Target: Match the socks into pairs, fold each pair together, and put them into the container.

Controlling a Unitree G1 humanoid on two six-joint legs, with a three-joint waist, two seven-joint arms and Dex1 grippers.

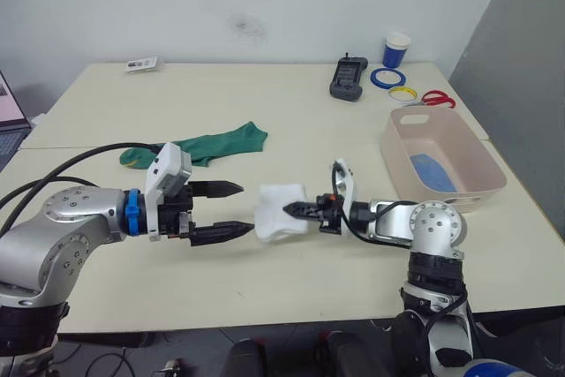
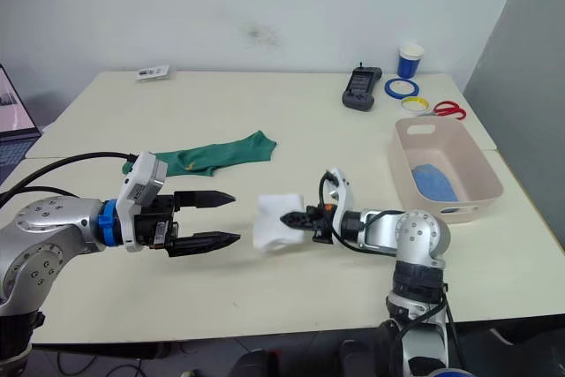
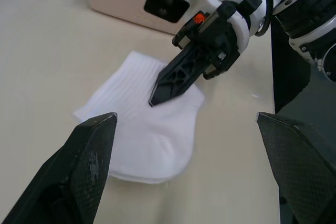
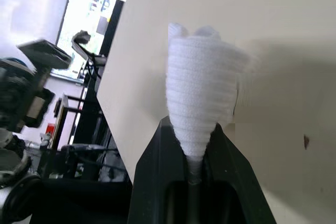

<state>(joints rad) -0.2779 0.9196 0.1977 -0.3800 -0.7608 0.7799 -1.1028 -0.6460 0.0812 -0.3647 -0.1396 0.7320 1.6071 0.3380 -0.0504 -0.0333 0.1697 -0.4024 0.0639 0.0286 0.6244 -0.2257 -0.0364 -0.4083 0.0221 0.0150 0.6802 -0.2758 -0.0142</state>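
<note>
Pale wall is backing a cream table [image 1: 265,94] that is carrying everything. Near the middle of the front edge, the right pincer [image 1: 288,210] is pinching the white socks [image 1: 279,212] — its two fingers are closing on a bunched fold of the fabric, as the right wrist view shows at [image 4: 199,98]. The bundle is being held above the table at about 9 o'clock from that pincer. Facing it from the other side, the left pincer [image 1: 231,210] is standing open, its fingers spread apart and holding nothing; the lower fingertip is sitting just beside the white bundle's edge.

Green socks [image 1: 207,147] are lying flat at 12 o'clock from the left pincer, well apart from it. The pink bin [image 1: 481,184] is sitting at 2 o'clock from the white bundle, near the table's right edge — blue socks [image 1: 433,171] are lying inside it on the bottom.

At 12 o'clock from the bin, a paper cup [image 1: 396,50], tape rolls [image 1: 388,78], red scissors [image 1: 434,99] and a black handset [image 1: 349,78] are clustering near the far edge.
</note>
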